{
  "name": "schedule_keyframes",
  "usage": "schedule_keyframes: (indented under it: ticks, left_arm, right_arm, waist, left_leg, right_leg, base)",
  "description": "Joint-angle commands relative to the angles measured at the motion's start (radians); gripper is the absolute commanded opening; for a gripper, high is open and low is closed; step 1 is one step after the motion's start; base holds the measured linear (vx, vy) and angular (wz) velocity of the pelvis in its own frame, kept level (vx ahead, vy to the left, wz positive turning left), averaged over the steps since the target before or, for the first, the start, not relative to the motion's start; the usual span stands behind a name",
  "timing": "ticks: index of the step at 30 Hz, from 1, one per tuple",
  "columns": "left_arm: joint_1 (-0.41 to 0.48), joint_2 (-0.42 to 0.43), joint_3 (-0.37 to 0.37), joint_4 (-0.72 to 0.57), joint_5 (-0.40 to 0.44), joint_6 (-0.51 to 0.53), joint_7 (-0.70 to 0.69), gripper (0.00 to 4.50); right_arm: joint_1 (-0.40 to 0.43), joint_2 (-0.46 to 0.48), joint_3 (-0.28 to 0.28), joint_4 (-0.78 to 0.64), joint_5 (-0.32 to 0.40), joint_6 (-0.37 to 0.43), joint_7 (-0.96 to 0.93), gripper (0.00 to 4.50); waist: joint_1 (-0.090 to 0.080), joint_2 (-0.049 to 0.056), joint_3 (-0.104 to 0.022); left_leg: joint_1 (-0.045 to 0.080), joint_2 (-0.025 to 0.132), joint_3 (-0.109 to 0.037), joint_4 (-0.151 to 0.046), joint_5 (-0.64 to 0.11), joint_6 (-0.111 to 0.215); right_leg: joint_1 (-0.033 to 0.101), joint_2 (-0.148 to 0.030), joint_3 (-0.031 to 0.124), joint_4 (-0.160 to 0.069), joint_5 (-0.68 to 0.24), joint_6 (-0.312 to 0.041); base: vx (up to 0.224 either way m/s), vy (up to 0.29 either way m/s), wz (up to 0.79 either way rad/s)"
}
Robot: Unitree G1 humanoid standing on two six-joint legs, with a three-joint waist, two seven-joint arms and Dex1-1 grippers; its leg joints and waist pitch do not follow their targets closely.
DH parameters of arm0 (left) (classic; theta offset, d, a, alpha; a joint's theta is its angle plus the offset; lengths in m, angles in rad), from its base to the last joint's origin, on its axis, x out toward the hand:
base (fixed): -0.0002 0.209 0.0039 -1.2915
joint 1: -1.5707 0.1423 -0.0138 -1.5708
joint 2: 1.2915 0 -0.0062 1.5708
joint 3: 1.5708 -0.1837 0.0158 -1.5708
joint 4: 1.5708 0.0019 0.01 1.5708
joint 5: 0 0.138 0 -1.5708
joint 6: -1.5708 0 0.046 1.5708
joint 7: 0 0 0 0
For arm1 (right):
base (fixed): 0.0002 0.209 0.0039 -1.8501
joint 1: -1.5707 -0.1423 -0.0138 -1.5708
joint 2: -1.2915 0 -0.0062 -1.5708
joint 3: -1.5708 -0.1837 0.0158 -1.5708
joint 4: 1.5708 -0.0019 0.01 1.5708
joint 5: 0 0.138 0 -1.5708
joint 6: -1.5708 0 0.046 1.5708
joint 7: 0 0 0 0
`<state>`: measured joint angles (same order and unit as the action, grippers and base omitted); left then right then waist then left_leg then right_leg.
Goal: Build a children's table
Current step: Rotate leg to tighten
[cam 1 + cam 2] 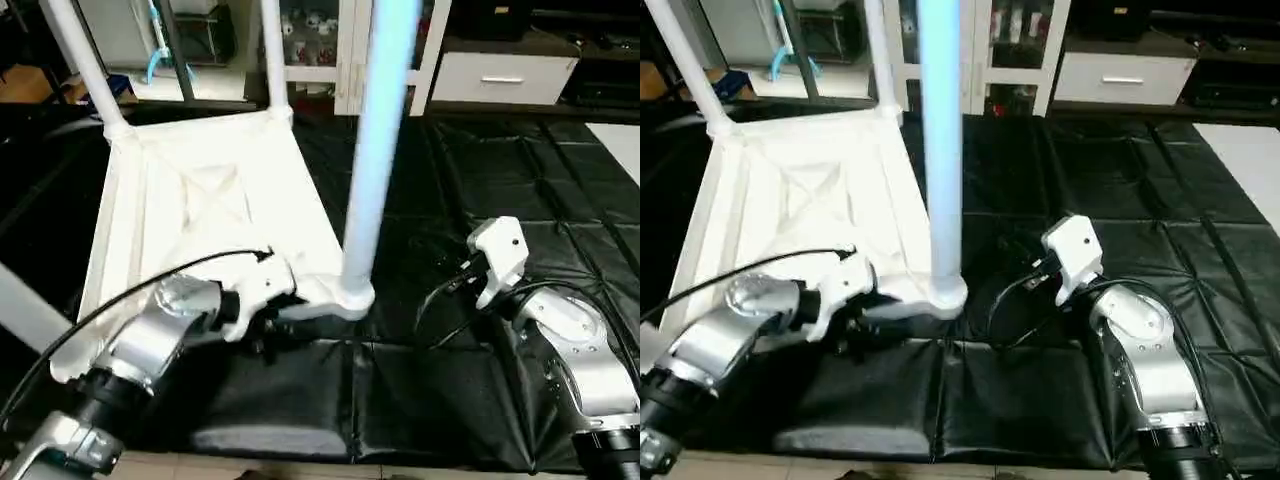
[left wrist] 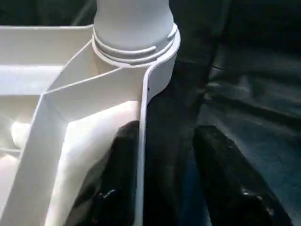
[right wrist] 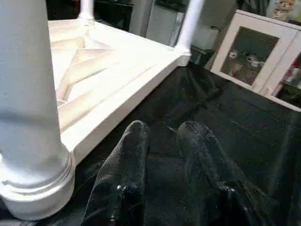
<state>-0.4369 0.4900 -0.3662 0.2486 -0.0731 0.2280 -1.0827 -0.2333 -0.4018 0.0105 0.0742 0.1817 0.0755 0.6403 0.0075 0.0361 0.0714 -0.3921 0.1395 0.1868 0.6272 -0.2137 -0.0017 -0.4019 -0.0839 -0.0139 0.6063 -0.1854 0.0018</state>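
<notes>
The children's table lies upside down on a black mat, its ribbed white tabletop point(image 1: 200, 190) facing up. A white leg point(image 1: 380, 130) stands in the near right corner socket point(image 1: 350, 295). Two more legs point(image 1: 85, 60) point(image 1: 272, 50) rise from the far corners, and another leg point(image 1: 25, 310) crosses the near left. My left gripper point(image 2: 167, 134) is open and straddles the tabletop's rim point(image 2: 141, 165) just beside that socket, one finger point(image 2: 117, 179) inside the rim, the other outside. My right gripper point(image 3: 162, 129) hovers over the mat to the right of the near leg, its fingers slightly apart and holding nothing.
The black padded mat point(image 1: 470, 170) spreads to the right and front of the table. A white glass-door cabinet point(image 1: 320, 40) and a white drawer unit point(image 1: 500, 75) stand behind. A strip of light floor point(image 1: 300, 468) runs along the mat's near edge.
</notes>
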Motion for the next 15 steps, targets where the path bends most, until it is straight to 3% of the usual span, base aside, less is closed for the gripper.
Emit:
schedule_keyframes:
  ticks: [1,8,15]
  left_arm:
    - [0.018,0.004,-0.048,-0.023,0.02,-0.026,-0.035,1.77]
    - [0.032,0.005,-0.057,-0.051,0.031,-0.104,-0.051,1.19]
    - [0.036,0.029,-0.06,-0.014,0.062,-0.222,-0.051,0.66]
  right_arm:
    - [-0.012,-0.012,0.013,0.012,0.001,-0.011,0.024,1.14]
    - [0.018,-0.029,0.04,-0.026,0.108,-0.006,0.207,1.14]
    - [0.041,-0.106,0.034,-0.037,0.202,-0.009,0.425,1.14]
  waist:
    - [0.0,-0.011,-0.059]
    - [0.002,-0.014,-0.054]
    - [0.002,-0.022,-0.057]
  left_leg:
    - [0.03,0.083,-0.032,-0.099,-0.188,0.072]
    - [0.035,0.089,-0.026,-0.107,-0.253,0.056]
    - [0.029,0.09,-0.026,-0.105,-0.213,0.08]
  right_leg:
    - [0.035,-0.063,0.03,-0.063,-0.107,-0.275]
    - [0.026,-0.063,0.031,-0.07,-0.185,-0.252]
    - [0.032,-0.066,0.029,-0.065,-0.128,-0.256]
  base:
    - [0.0,0.0,0.0]
    - [0.0,0.0,0.0]
    - [0.0,0.0,0.0]
